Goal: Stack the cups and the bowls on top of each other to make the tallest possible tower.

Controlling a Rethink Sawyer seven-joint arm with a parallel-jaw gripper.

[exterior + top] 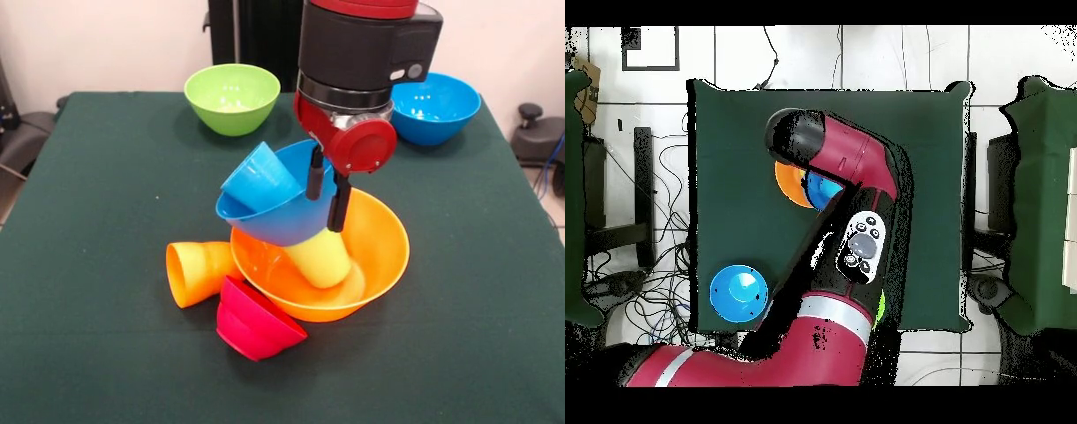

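A big orange bowl sits mid-table with a yellow cup lying tilted inside it. Above them a blue bowl hangs tipped toward the left, with a blue cup leaning inside it. My gripper is shut on this blue bowl's right rim, one finger inside and one outside. An orange cup lies on its side left of the orange bowl. A small red bowl leans tipped against the orange bowl's front. In the overhead view the arm hides the gripper; only slivers of the orange bowl and blue bowl show.
A large green bowl stands upright at the far left. A second blue bowl stands at the far right, also seen as the blue bowl from above. The green tablecloth reaches every table edge.
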